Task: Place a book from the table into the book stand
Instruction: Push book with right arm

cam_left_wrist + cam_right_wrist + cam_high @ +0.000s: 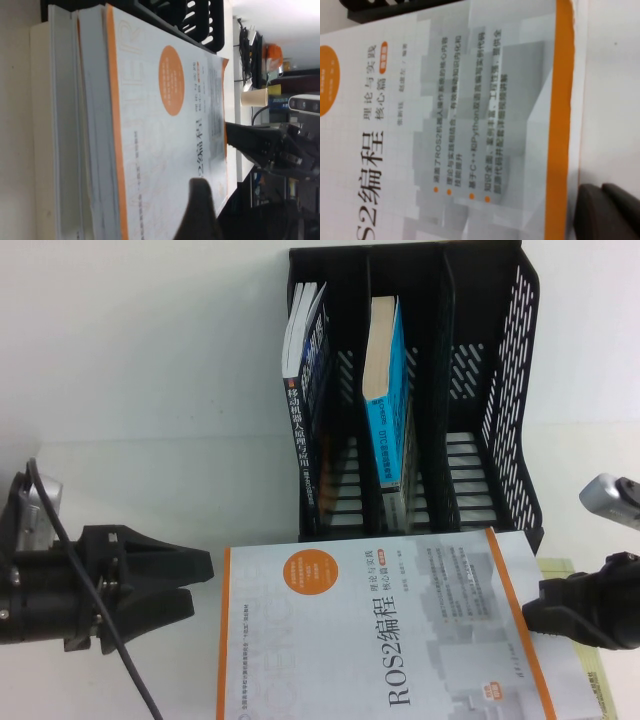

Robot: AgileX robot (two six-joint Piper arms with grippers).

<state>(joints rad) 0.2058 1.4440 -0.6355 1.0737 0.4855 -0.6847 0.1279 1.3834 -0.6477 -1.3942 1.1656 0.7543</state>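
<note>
A white book with orange edges and "ROS2" on the cover (380, 640) lies on top of a stack at the table's front centre. It also shows in the left wrist view (165, 140) and the right wrist view (470, 125). The black book stand (515, 390) stands behind it. A dark blue book (305, 410) is in its left slot, a light blue book (388, 390) in the middle slot, and the right slot is empty. My left gripper (200, 587) is open just left of the book's left edge. My right gripper (530, 610) is shut, its tip at the book's right edge.
A yellow-green book (580, 665) pokes out under the white one at the right. The stack's white page edges (65, 150) show in the left wrist view. A paper cup (254, 98) stands beyond the table. The stand's front rim sits close behind the book.
</note>
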